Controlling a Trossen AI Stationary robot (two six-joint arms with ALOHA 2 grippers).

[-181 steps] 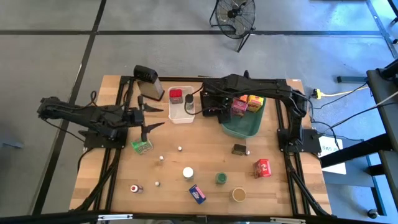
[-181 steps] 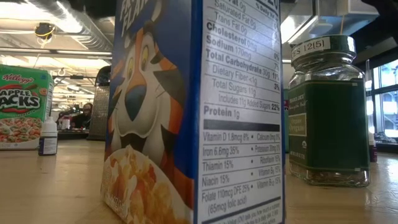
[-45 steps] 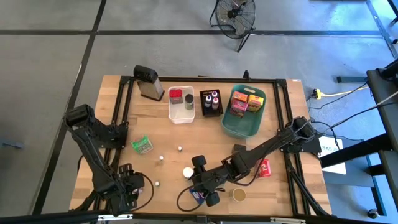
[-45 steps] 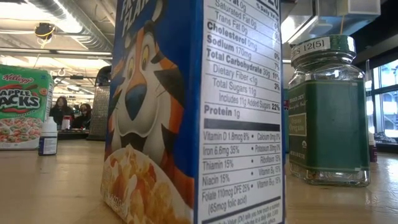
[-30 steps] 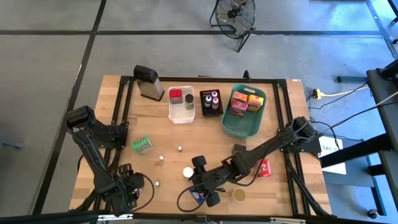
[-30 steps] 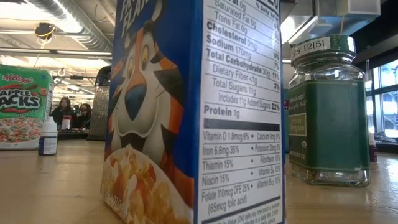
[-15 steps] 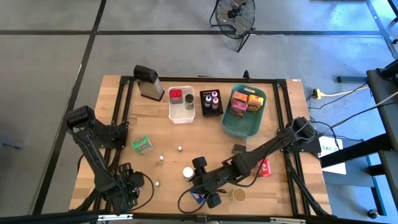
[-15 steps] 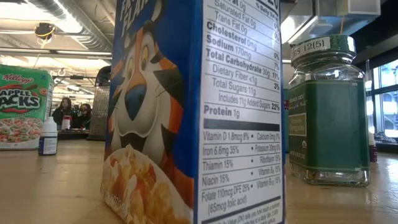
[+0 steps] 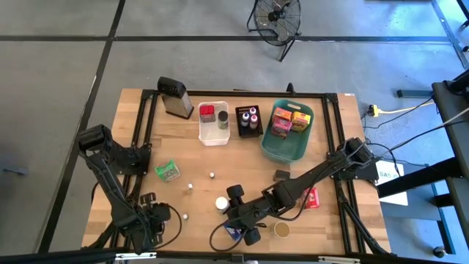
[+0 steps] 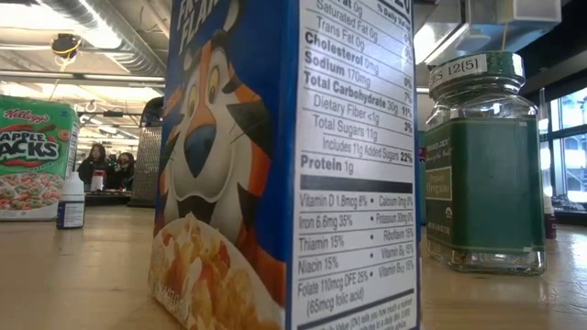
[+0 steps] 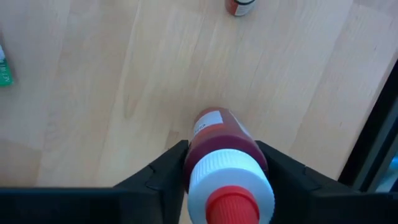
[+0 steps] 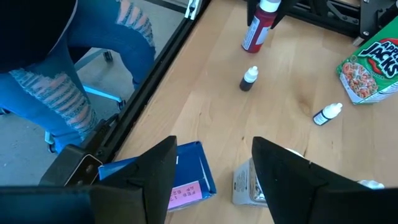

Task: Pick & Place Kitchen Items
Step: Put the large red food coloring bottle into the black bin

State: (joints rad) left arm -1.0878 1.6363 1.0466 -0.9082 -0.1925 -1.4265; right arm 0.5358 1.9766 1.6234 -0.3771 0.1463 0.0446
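My left gripper [image 11: 222, 152] stands at the table's near left, pointing down, shut on a red sauce bottle [image 11: 221, 134] with a white cap; that bottle [image 12: 256, 31] also shows in the right wrist view. The left arm hides it in the high view. My right gripper [image 12: 211, 149] hangs open near the table's near edge, over a blue cereal box [image 12: 183, 177] and a white-labelled jar [image 12: 249, 183]. The blue box [image 10: 284, 165] fills the low view, beside a green jar [image 10: 481, 165]. My left gripper pinches the red bottle's upper body [image 11: 198, 146], just under the white cap, between its two fingers. The fingers come from above, pointing down. The bottle stands nearly upright with its base [image 12: 252, 47] on the table.
A green cereal packet [image 9: 167, 170], small dropper bottles [image 12: 249, 79] [image 12: 326, 113], a red box [image 9: 311, 198] and a can [image 9: 281, 229] lie about. A grater [image 9: 176, 97], white bin [image 9: 202, 132], black tray [image 9: 249, 132] and teal basket [image 9: 287, 150] line the far side. A person [image 12: 56, 62] sits at the near edge.
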